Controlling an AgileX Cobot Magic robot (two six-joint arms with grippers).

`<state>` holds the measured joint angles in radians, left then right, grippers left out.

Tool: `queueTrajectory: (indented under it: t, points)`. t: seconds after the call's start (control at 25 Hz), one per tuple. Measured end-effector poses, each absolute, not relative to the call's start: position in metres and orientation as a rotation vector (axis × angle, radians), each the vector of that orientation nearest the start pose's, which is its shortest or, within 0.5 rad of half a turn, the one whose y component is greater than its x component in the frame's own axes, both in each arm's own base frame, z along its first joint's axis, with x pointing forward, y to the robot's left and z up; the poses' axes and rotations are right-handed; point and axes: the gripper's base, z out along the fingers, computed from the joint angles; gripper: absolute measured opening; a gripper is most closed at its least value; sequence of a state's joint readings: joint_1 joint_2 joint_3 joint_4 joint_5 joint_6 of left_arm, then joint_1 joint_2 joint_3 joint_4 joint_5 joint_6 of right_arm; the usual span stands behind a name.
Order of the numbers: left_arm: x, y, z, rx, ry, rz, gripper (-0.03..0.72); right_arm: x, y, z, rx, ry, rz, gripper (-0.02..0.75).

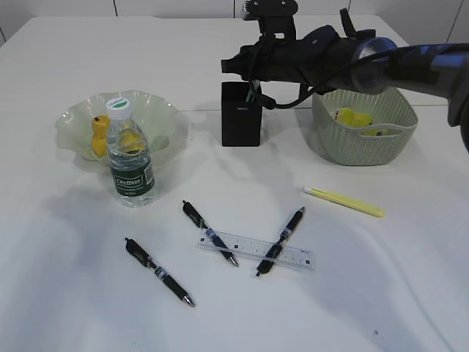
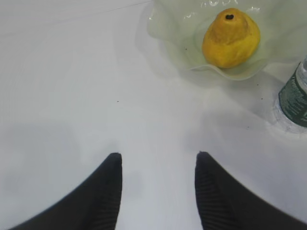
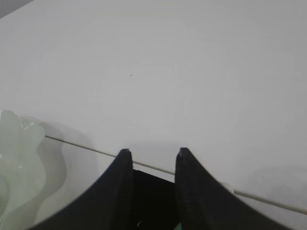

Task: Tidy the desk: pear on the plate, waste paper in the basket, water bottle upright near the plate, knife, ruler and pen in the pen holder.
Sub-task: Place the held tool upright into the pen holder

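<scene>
White desk (image 1: 66, 293) lies bare before the left claw (image 2: 158, 160), open and empty; right claw (image 3: 152, 153) parted above pen holder (image 1: 241, 117)

Robotics lab tabletop staged as an office desk, plain white desk (image 1: 66, 308) with thin seam, black robot arm (image 1: 330, 55) reaching over the pen holder (image 1: 241, 114), pale panelled wall behind the pen holder, scattered pens (image 1: 158, 270) before it.

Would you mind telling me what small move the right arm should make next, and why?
Probably lower the right gripper into the pen holder: its jaws stand apart with nothing seen between them, right above the holder. Three pens, the ruler and a yellow knife lie on the desk.
</scene>
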<state>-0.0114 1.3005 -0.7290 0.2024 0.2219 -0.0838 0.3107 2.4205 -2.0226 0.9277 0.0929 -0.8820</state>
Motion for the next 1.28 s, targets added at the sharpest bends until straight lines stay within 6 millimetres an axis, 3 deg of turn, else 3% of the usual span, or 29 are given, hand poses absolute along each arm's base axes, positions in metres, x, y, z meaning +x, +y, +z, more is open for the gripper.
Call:
queueTrajectory:
  t: [0.36,0.6,0.96,1.28]
  points:
    - [0.263,0.001,0.249,0.119,2.271,0.104,0.348,0.539,0.174,0.190,-0.290,1.965,0.375,0.230]
    - [0.263,0.001,0.249,0.119,2.271,0.104,0.348,0.541,0.158,0.188,-0.303,2.010,0.415,0.230]
    - [0.263,0.001,0.249,0.119,2.271,0.104,0.348,0.534,0.154,0.215,-0.399,1.992,0.388,0.230]
    - [0.263,0.001,0.249,0.119,2.271,0.104,0.348,0.526,0.142,0.199,-0.464,2.212,0.246,0.230]
